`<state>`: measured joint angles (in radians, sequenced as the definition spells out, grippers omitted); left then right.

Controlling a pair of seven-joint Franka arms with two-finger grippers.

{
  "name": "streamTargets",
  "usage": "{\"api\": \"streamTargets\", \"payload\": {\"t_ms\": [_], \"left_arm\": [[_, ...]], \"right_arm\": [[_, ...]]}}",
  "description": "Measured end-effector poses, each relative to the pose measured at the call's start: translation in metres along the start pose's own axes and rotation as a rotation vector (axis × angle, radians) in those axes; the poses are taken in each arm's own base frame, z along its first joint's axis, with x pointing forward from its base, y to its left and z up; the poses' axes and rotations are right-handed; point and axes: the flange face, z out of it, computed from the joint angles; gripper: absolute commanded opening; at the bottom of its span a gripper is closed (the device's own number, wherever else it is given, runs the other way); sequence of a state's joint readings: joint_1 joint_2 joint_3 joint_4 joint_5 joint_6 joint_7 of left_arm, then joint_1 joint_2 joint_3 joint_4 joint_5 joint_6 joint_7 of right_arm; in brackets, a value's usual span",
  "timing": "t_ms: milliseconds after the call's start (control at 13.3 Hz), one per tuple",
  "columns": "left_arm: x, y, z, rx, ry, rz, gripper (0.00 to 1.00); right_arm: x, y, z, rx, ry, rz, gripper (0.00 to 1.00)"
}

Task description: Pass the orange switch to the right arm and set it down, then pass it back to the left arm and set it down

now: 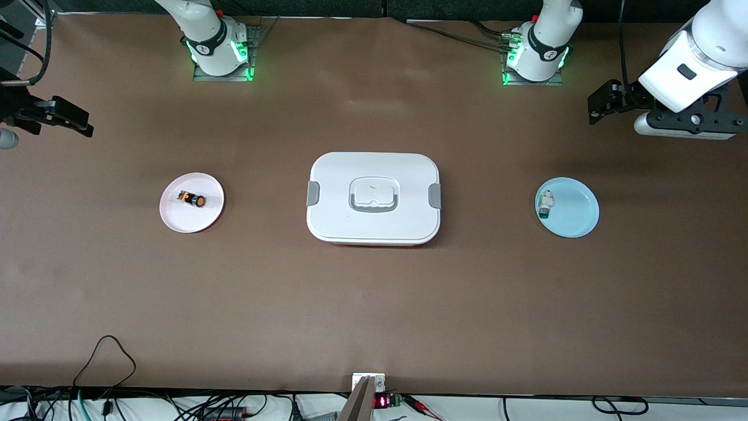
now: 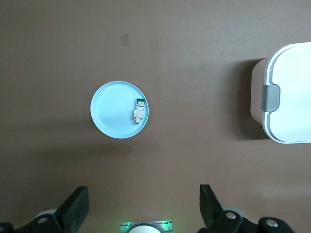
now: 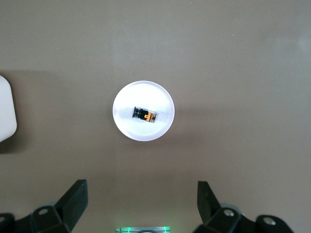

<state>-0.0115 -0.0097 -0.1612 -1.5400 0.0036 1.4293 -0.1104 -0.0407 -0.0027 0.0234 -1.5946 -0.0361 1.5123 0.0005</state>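
Note:
The orange switch (image 1: pixel 191 199) lies on its side on a pink plate (image 1: pixel 175 219) toward the right arm's end of the table; it also shows in the right wrist view (image 3: pixel 145 114). The white box (image 1: pixel 374 175) stands shut at the table's middle. My right gripper (image 1: pixel 55 114) hangs open and empty high over the table's edge at its own end, its fingers (image 3: pixel 73 199) spread wide. My left gripper (image 1: pixel 608 102) hangs open and empty high over the table at the left arm's end, its fingers (image 2: pixel 75 206) wide apart. Neither touches anything.
A light-blue plate (image 1: pixel 575 216) toward the left arm's end holds a small white switch with a green end (image 1: pixel 546 204). In the left wrist view the plate (image 2: pixel 112 114), that switch (image 2: pixel 139 110) and the box's end (image 2: pixel 286 92) show. Cables lie along the near table edge.

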Motion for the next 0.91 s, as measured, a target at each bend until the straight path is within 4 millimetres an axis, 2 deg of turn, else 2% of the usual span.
{"api": "streamTargets", "payload": {"t_ms": [905], "left_arm": [[0.0,0.0,0.0,0.0,0.0,0.0,1.0]], "right_arm": [[0.0057,-0.003,0.0091,0.0,-0.017,-0.006,1.0]]}}
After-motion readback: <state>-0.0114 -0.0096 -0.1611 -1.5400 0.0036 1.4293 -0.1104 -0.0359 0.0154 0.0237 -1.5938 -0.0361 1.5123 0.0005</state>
